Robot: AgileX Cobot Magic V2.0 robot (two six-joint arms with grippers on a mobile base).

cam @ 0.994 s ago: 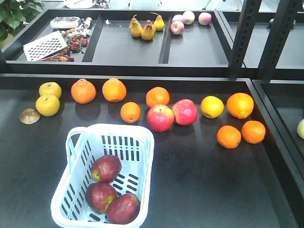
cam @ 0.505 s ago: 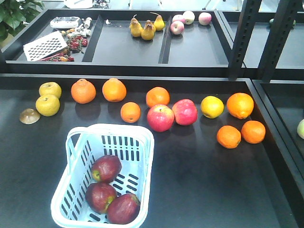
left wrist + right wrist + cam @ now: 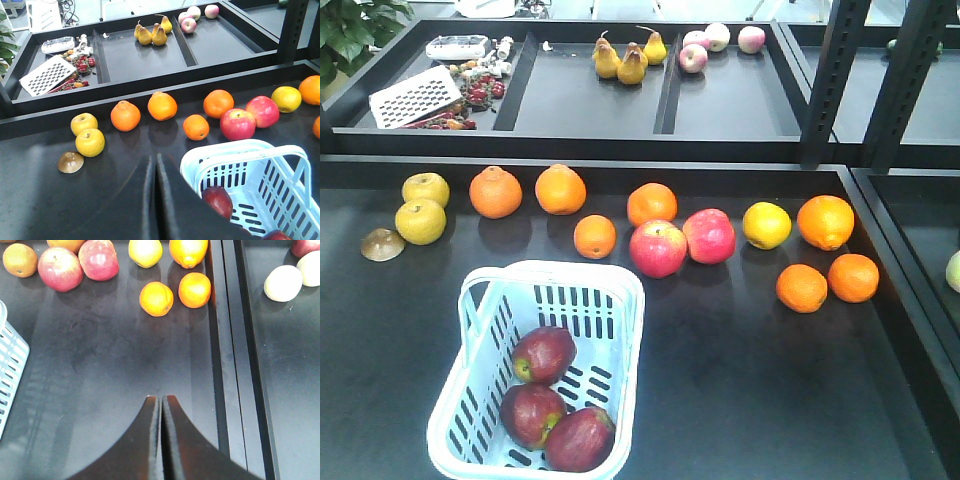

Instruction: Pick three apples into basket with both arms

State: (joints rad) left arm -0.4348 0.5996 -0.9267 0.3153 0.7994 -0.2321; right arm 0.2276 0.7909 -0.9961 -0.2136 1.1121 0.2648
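Maroon skin with a yellow-green patch marks the three apples, and all three lie inside the pale blue plastic basket at the near left of the black tabletop, packed close together against its slotted floor. So the task looks finished. Both claws are empty, and neither shows in the front view. The left claw hovers just beside the basket's rim with its fingers pressed together, and the right claw is likewise pinched narrow over bare tabletop, well apart from the oranges.

Such apples would likely handle as firm, smooth and fairly heavy for their size, prone to rolling and to bruising under a hard squeeze. A grip across the widest part, from above, seems safest. The basket looks light and somewhat flexible.
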